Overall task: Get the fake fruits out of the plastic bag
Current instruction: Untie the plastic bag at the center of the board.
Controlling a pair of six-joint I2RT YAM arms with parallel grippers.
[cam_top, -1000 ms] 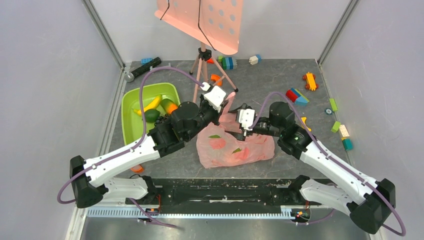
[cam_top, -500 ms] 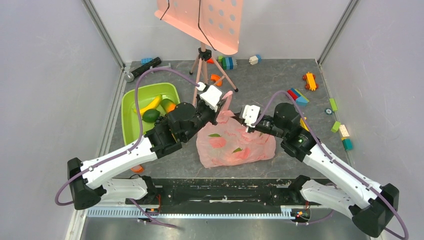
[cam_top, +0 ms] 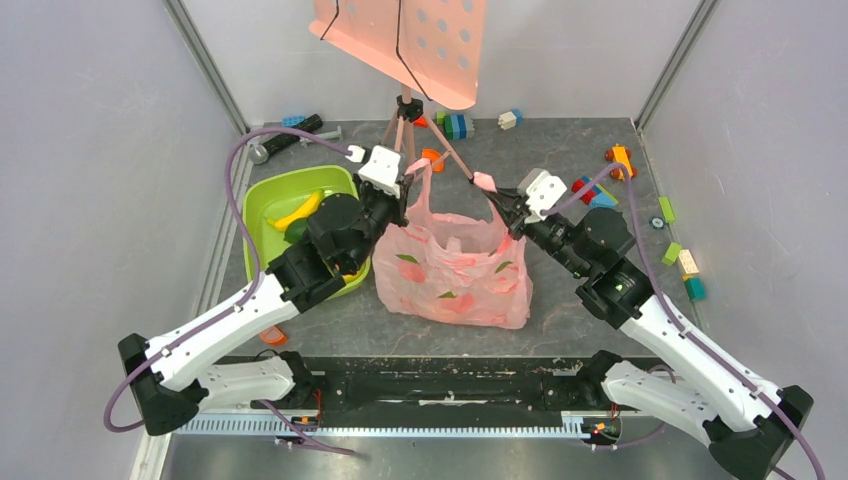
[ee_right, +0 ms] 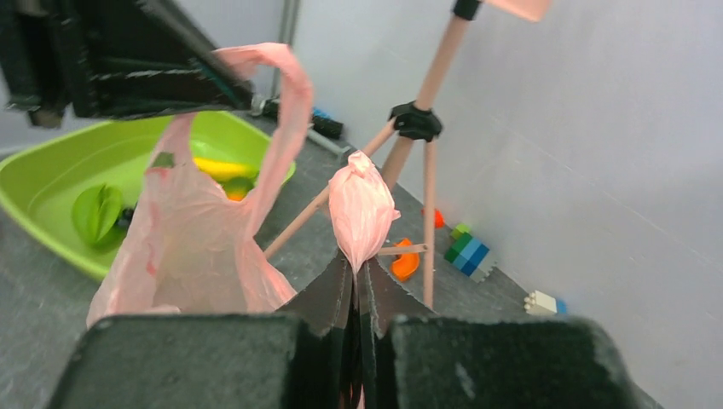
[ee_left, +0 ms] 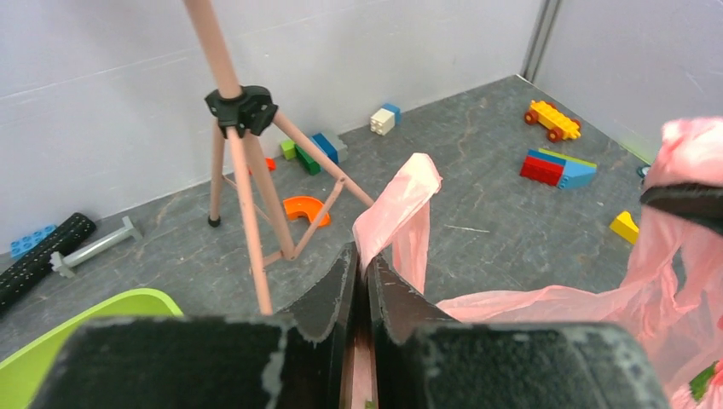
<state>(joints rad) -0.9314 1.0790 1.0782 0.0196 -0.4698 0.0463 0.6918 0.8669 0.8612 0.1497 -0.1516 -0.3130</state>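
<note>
Grey, stone-patterned table [cam_top: 560,160] carries everything. On it, between the two arms, stands the thin, translucent pink plastic bag with red-and-green prints [cam_top: 455,275] — a second ago it lay slumped and flat, and now it is drawn upright with its top stretched wide. Just beside it on the left sits the lime-green plastic tub [cam_top: 258,235], holding a yellow fake banana [cam_top: 300,211] and other fruit that the left arm partly hides.

The left gripper [cam_top: 408,178] has risen and swung back toward the tub's far corner, its jaws pinched tight on the left loop handle [ee_left: 401,200]. The right gripper [cam_top: 500,200] has lifted and pulled away to the right, jaws closed on the right loop handle [ee_right: 362,209], which bunches up above its fingers.

Spreading the handles apart opens the mouth, which is probably the point of the move — yet both grippers are now occupied, so one would have to let go to reach in. Whether any fruit remains inside cannot be told; the film shows only its prints.
</note>
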